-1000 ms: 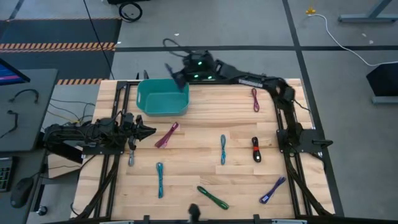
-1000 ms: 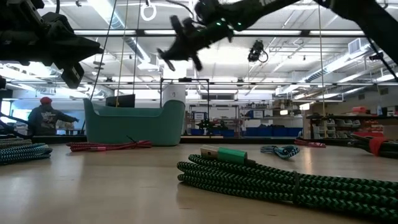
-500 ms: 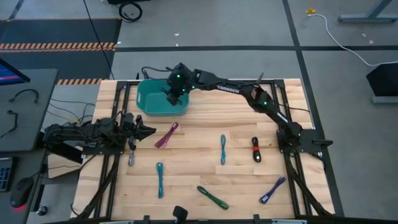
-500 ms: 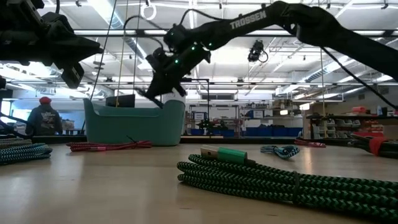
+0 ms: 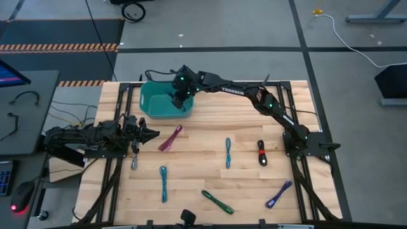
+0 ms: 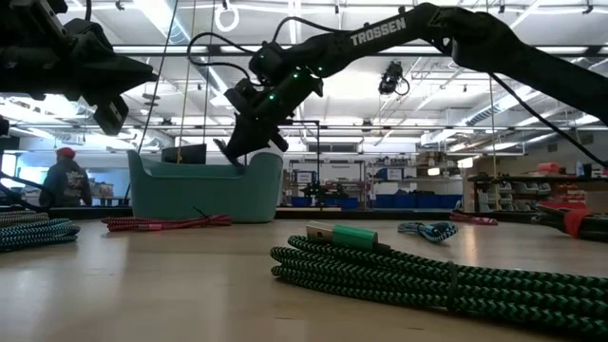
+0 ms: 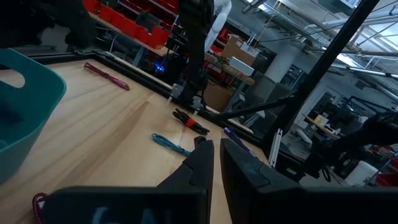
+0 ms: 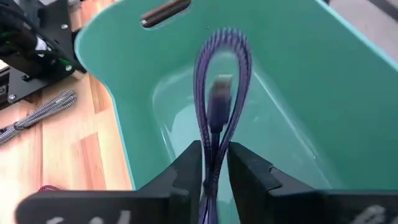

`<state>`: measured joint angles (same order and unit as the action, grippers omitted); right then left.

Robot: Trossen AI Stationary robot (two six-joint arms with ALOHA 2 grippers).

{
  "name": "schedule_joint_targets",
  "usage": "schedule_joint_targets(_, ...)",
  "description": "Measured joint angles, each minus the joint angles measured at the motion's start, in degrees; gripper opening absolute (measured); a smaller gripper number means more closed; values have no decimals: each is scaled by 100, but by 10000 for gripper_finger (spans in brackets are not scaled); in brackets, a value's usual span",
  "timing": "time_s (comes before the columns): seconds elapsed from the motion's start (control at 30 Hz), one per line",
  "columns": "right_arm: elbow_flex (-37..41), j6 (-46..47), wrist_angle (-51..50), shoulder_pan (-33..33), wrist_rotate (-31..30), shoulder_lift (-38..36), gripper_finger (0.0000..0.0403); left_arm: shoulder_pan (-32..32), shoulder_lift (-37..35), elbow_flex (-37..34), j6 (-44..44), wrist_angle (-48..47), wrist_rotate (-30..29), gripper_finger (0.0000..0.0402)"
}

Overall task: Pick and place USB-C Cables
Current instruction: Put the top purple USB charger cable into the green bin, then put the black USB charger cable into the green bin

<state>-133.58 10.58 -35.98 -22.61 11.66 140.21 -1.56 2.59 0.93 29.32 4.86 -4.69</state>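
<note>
A: Where's the right gripper (image 5: 179,100)?

B: Reached across the table, over the teal bin (image 5: 152,105) at the far left. Fingers (image 8: 186,168) are opening to let go of a purple cable (image 8: 217,118); its loop hangs above the bin's inside in the wrist view.

A: Low view agree?

B: Yes, right gripper (image 6: 231,150) is tilted down just above the teal bin (image 6: 204,190) rim. Can't make out the cable there.

A: Left gripper (image 5: 151,133)?

B: Parked at the left edge, fingers (image 7: 200,163) closed together, holding nothing, pointing across the table.

A: What's on the table?

B: Magenta cable (image 5: 170,138) just beside the left gripper's tip, grey cable (image 5: 135,159) beneath it. Teal-blue cable (image 5: 163,182) near the front left, another teal-blue cable (image 5: 227,152) mid-table. Red-black cable (image 5: 261,153) to its right. Green cable (image 5: 217,201) at the front, second purple cable (image 5: 279,193) front right. All are apart from each other.

A: Anything else?

B: Person (image 6: 66,179) in the background behind the table, low view.
</note>
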Motion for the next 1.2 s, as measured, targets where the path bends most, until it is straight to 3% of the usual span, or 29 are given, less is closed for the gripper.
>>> schedule_joint_targets(0.23, 9, 126, -406, -106, -20, -267, 140, -1, 0, 0, 0, 0, -2, 39)
schedule_joint_targets(0.4, 7, -22, -615, -113, -37, -855, 146, 0, 0, 0, 0, 0, 0, 33)
schedule_joint_targets(0.7, 165, -886, -2259, 126, -1294, -1871, 131, 0, 0, 0, 0, 2, 0, 39)
schedule_joint_targets(0.9, 1493, -592, -2344, 125, -1379, -2691, 126, -2, 0, 2, 0, 2, 0, 37)
schedule_joint_targets(1.2, 4427, 935, -1956, 310, -1636, -4527, 126, 0, 0, 0, 0, 2, -2, 36)
